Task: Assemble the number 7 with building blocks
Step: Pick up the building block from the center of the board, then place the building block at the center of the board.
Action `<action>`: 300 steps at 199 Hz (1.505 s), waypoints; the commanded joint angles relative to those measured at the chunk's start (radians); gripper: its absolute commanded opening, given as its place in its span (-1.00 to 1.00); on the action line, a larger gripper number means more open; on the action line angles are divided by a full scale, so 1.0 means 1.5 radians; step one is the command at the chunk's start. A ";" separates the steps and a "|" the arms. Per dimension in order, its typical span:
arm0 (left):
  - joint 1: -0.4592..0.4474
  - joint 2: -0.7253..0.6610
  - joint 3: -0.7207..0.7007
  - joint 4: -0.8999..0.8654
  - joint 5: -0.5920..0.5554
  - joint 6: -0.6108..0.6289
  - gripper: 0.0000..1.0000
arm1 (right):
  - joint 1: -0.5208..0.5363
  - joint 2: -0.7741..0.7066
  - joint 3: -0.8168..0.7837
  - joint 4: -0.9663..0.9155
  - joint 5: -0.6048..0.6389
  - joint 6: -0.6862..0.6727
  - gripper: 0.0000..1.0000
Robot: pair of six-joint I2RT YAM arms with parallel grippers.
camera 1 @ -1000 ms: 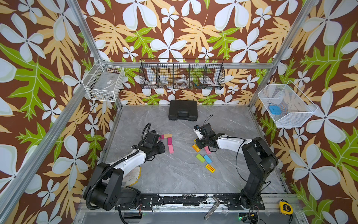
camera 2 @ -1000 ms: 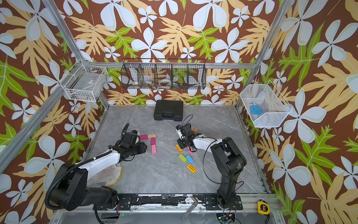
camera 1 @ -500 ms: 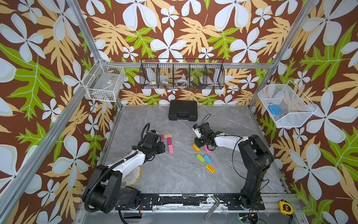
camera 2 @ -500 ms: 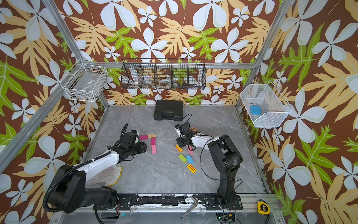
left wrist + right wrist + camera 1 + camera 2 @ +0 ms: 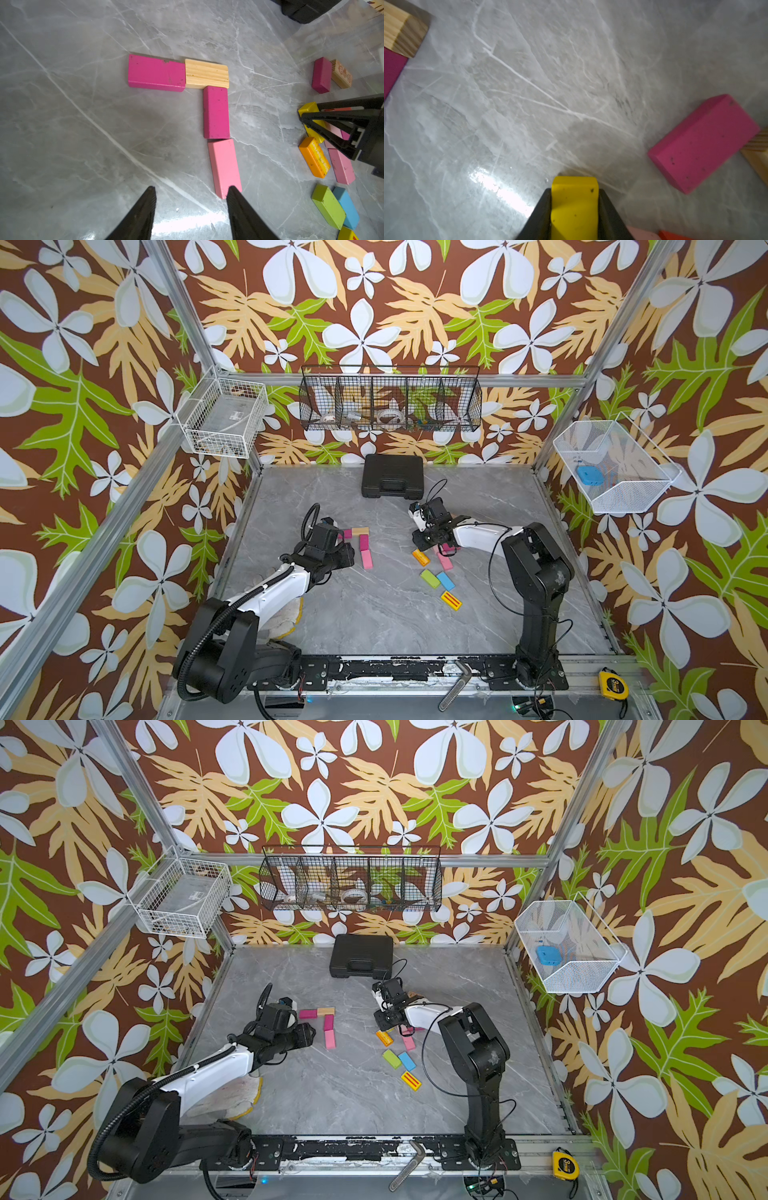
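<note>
The yellow block is pinched in my right gripper. The 7's pink block lies to its left, long side pointing toward me, beside my open left gripper.

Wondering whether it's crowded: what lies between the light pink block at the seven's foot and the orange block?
Only bare grey table separates the light pink block from the orange block, clearest in the left wrist view.
</note>
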 commanded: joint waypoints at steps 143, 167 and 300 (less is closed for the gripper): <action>0.033 -0.081 -0.031 0.021 -0.055 -0.036 1.00 | 0.196 -0.074 -0.048 0.080 -0.002 0.181 -0.41; 0.034 -0.095 -0.034 0.022 -0.057 -0.039 1.00 | 0.237 -0.070 -0.069 0.113 0.009 0.254 -0.41; 0.033 -0.130 -0.053 0.030 -0.056 -0.049 1.00 | 0.300 -0.028 -0.052 0.117 0.055 0.339 -0.14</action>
